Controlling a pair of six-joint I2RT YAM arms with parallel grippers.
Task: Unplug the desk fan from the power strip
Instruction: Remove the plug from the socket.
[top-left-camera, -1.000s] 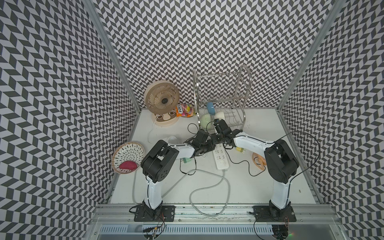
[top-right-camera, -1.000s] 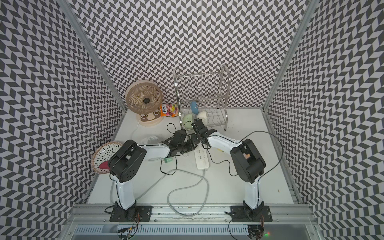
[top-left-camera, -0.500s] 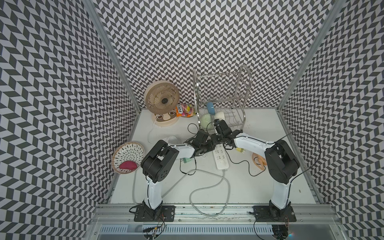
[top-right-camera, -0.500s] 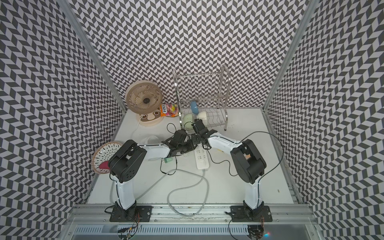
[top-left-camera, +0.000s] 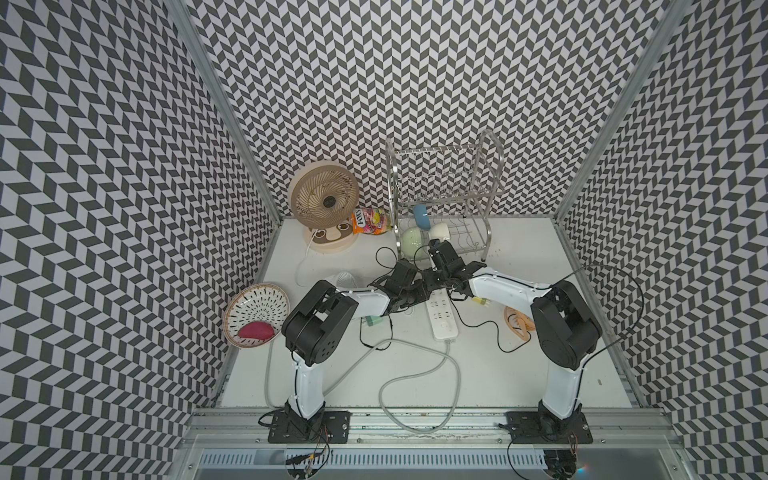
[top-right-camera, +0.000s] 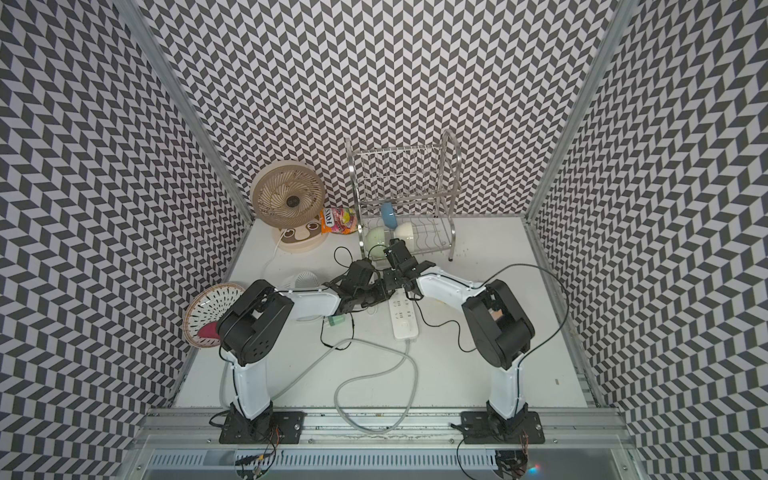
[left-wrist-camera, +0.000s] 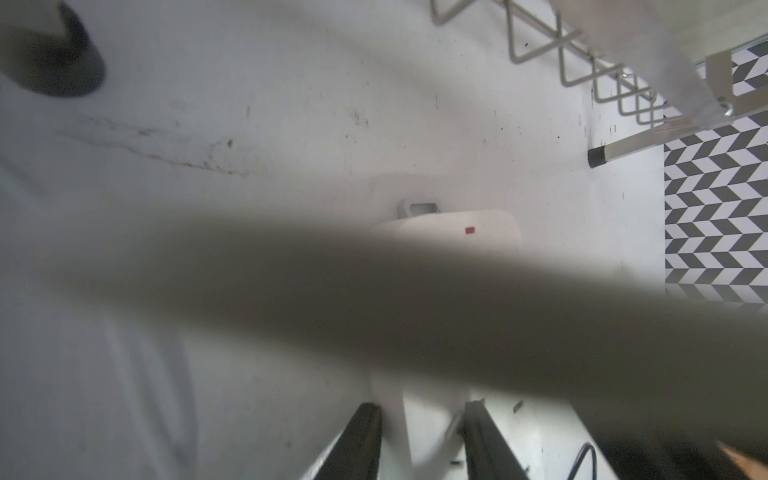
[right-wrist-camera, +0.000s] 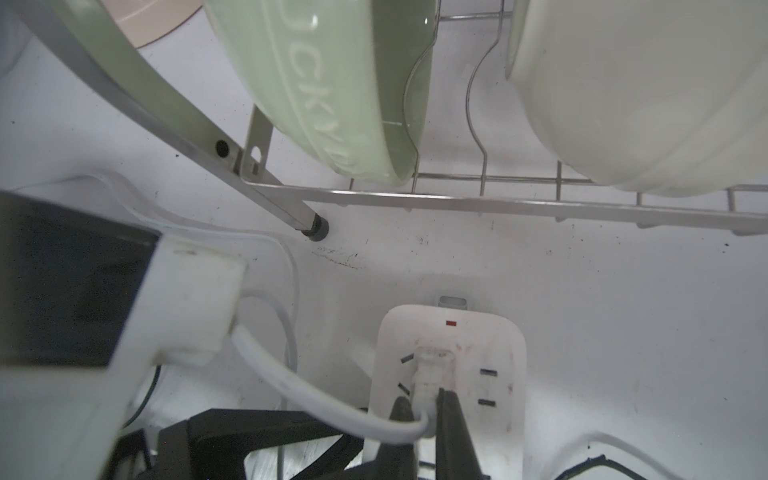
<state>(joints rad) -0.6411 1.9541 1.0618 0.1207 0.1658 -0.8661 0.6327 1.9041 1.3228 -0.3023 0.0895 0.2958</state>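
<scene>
The beige desk fan (top-left-camera: 324, 201) stands at the back left in both top views, its thin white cord trailing forward. The white power strip (top-left-camera: 444, 320) lies mid-table, with its thick grey cord (top-left-camera: 415, 374) looping toward the front. Both arms meet over the strip's far end. In the right wrist view my right gripper (right-wrist-camera: 424, 398) is shut on the fan's white plug (right-wrist-camera: 432, 368), which sits in the power strip (right-wrist-camera: 494, 374). In the left wrist view my left gripper (left-wrist-camera: 420, 409) is part open at the power strip (left-wrist-camera: 424, 428). A blurred dark band hides the middle of that view.
A wire dish rack (top-left-camera: 442, 195) holding a green bowl (right-wrist-camera: 332, 83) and a cream one stands just behind the grippers. A woven basket (top-left-camera: 257, 311) sits at the left wall, a snack bag (top-left-camera: 371, 220) beside the fan, and an orange item (top-left-camera: 517, 324) to the right.
</scene>
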